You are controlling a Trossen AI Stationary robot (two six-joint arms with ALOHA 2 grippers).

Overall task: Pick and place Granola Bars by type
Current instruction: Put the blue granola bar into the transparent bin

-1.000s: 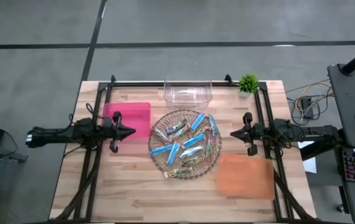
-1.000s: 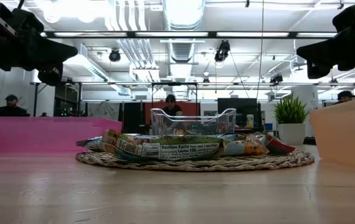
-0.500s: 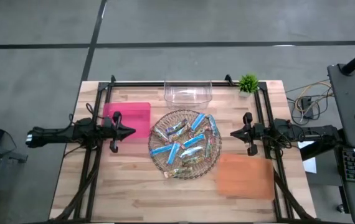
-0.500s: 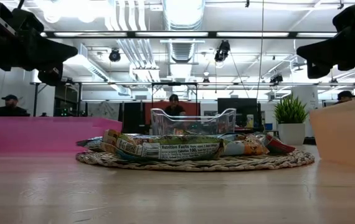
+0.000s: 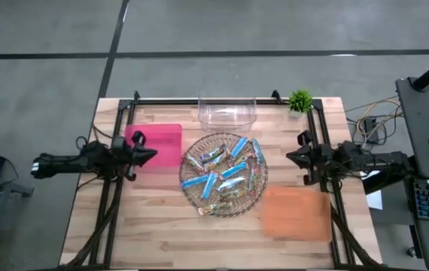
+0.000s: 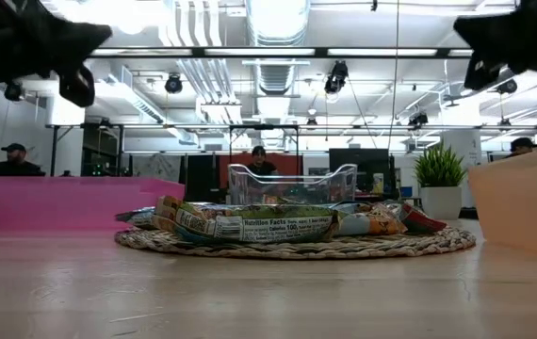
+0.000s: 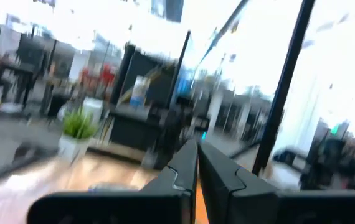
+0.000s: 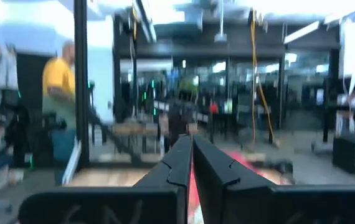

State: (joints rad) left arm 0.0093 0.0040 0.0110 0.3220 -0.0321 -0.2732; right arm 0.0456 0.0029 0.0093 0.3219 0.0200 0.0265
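Observation:
The Granola Bars [image 5: 224, 175] lie heaped on a round wicker tray [image 5: 199, 202] at the table's middle; blue, silvery and brownish wrappers show, also in the low view [image 6: 278, 224]. My left gripper [image 5: 153, 153] is shut and hovers at the table's left, over the pink bin's edge. My right gripper [image 5: 290, 156] is shut and hovers at the table's right. Both hold nothing and tip upward, well above the table; in the wrist views the shut fingertips of the left gripper [image 7: 197, 149] and of the right gripper [image 8: 192, 142] point over the table into the room.
A pink bin [image 5: 158, 143] stands left of the tray, an orange bin [image 5: 297, 212] at the near right, a clear bin [image 5: 227, 111] at the far middle. A small potted plant [image 5: 299, 102] stands at the far right corner. A black frame [image 5: 199, 98] borders the table.
Both grippers have tipped their fingertips upward and risen a little, staying shut. Their tips have drawn back slightly from the tray, toward the table's left and right edges. The bars and bins have not moved.

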